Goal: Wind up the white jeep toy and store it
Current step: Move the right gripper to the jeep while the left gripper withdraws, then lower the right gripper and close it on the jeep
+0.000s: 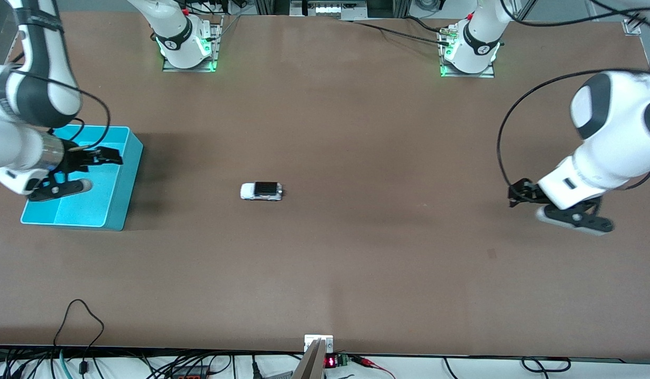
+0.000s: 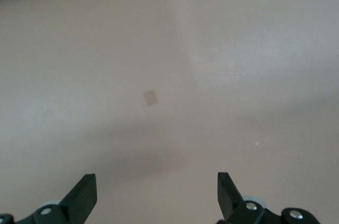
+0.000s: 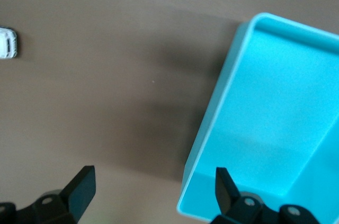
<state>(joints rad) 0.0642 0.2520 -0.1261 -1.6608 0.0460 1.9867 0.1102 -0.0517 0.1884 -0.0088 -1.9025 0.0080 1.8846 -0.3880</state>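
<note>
The white jeep toy (image 1: 261, 191), with its black roof panel, stands on its wheels mid-table. Its end also shows at the edge of the right wrist view (image 3: 8, 42). The turquoise bin (image 1: 128, 181) sits at the right arm's end of the table. My right gripper (image 1: 112, 156) hangs open and empty over the bin's edge on the jeep's side; in the right wrist view (image 3: 153, 189) one finger is over the bin (image 3: 222, 91) and one over the table. My left gripper (image 1: 516, 195) is open and empty over bare table at the left arm's end, as the left wrist view (image 2: 156, 195) also shows.
A small tan patch (image 1: 491, 254) marks the table near the left gripper and shows in the left wrist view (image 2: 151, 97). Cables and a metal bracket (image 1: 318, 345) run along the table edge nearest the front camera. The arm bases stand along the opposite edge.
</note>
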